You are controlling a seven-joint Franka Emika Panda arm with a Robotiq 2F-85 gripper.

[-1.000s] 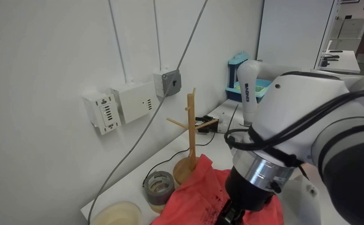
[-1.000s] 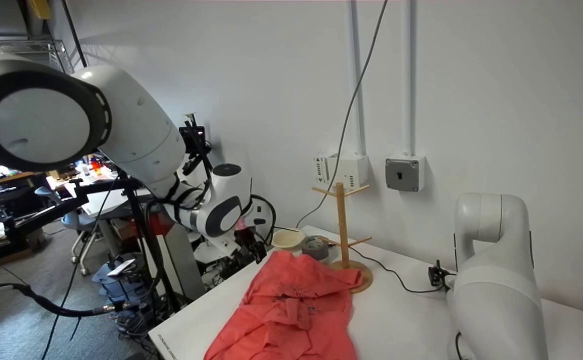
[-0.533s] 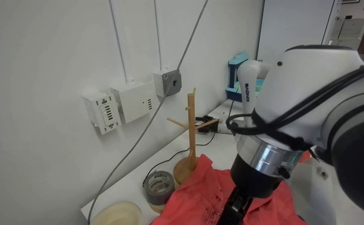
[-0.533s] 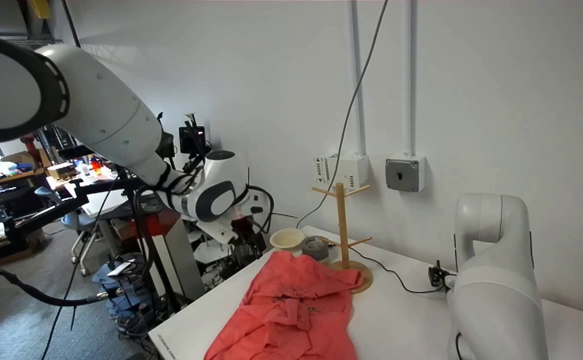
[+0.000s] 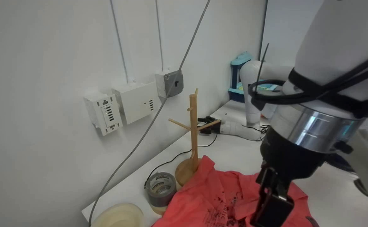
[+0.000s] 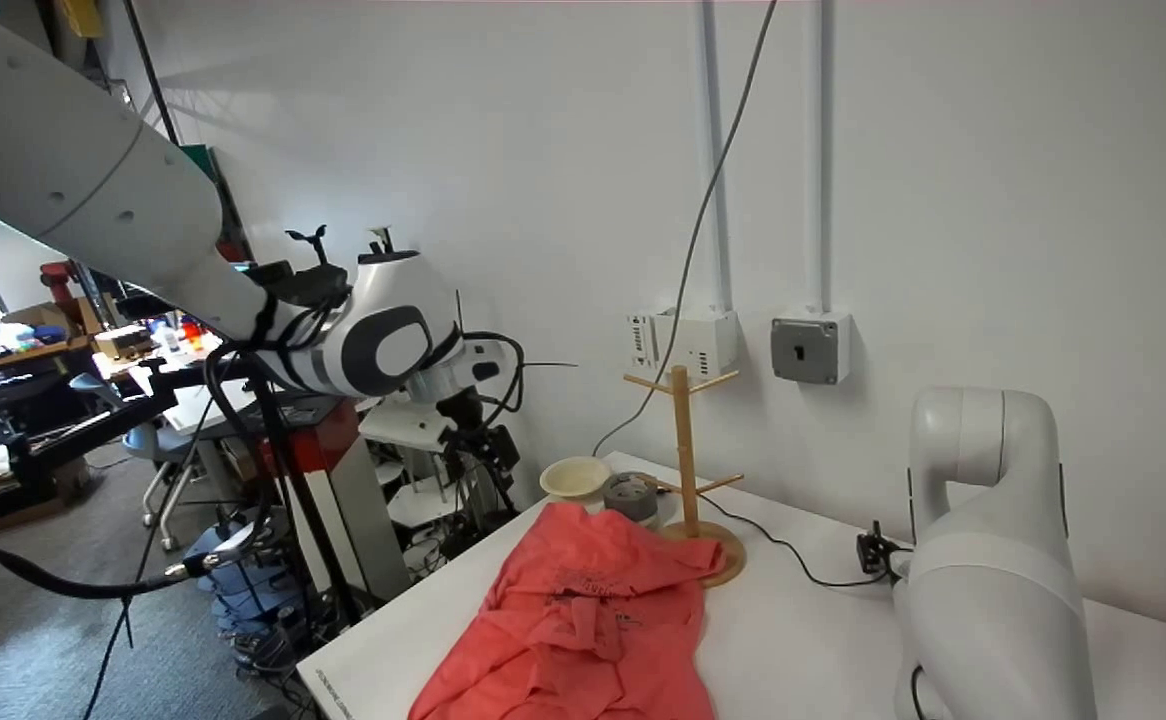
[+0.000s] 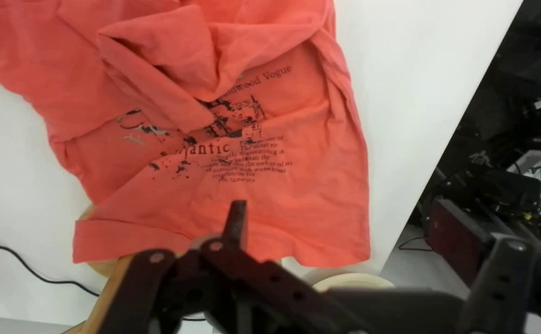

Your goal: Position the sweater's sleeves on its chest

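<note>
The coral-red cloth sweater (image 6: 593, 560) lies on the white bench (image 6: 793, 640), cut off by the lower edge of both exterior views. A folded coral-red sleeve (image 7: 168, 99) crosses the broad fabric chest (image 7: 307, 204), hiding part of the dark print (image 7: 252, 162); where the second sleeve ends cannot be told. The black jaws stand wide apart and, in the wrist view, hide part of the round cream bowl (image 7: 354, 281). The sweater overlaps the base of the tan wooden peg stand (image 5: 193, 126).

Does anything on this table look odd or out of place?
Yes: the sweater has one corner lapping over the wooden stand's round base, so that bit looks propped up instead of flat.
</note>
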